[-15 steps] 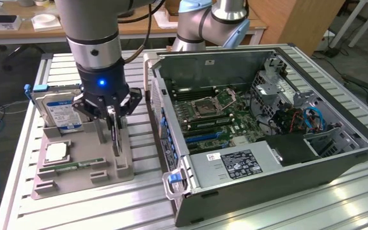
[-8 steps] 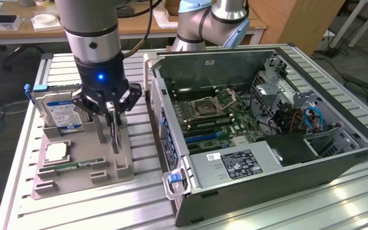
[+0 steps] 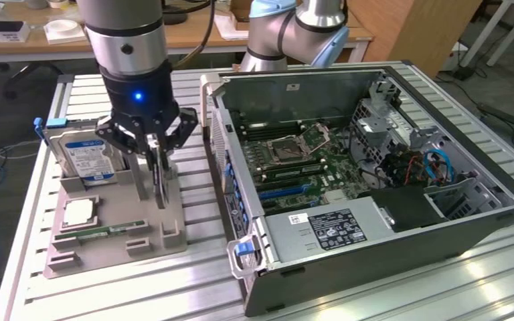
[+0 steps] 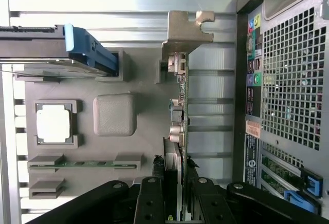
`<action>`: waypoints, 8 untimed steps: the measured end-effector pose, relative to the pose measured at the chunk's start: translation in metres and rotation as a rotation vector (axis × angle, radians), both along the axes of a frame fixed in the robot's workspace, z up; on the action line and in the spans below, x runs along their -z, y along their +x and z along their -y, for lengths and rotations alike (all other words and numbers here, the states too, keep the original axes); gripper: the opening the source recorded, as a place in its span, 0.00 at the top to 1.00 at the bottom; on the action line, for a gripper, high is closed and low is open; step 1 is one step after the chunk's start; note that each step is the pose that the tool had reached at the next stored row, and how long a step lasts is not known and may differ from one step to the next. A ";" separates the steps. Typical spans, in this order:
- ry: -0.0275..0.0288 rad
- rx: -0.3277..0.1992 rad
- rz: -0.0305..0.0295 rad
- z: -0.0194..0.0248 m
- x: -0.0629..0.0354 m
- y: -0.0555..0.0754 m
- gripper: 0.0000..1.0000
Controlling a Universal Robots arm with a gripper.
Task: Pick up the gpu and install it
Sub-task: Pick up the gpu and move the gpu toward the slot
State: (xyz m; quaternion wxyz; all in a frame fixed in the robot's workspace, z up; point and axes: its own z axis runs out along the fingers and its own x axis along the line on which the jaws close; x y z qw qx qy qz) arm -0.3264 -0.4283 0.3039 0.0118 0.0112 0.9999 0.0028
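Gripper (image 3: 156, 164) fingers seen clamped on gpu (image 4: 178, 116) top edge, case (image 3: 391, 251) at three o'clock; board judged light, stiff, fragile, best held by edges.

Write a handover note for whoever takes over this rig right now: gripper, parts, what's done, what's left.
Gripper: down over the gray holder, fingers closed on the upper edge of the gpu.
gpu: held upright above its holder slot, beside the open computer case.
Done: card gripped.
Left: card not yet seated on the motherboard in the case.
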 end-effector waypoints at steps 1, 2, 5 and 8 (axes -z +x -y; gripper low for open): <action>0.0000 0.000 0.0000 0.0000 -0.0020 0.000 0.74; 0.0000 0.000 0.0000 0.0000 -0.0042 0.000 0.74; 0.0000 0.000 0.0000 0.0000 -0.0099 0.000 0.74; 0.0000 0.000 0.0000 0.0000 -0.0149 0.000 0.74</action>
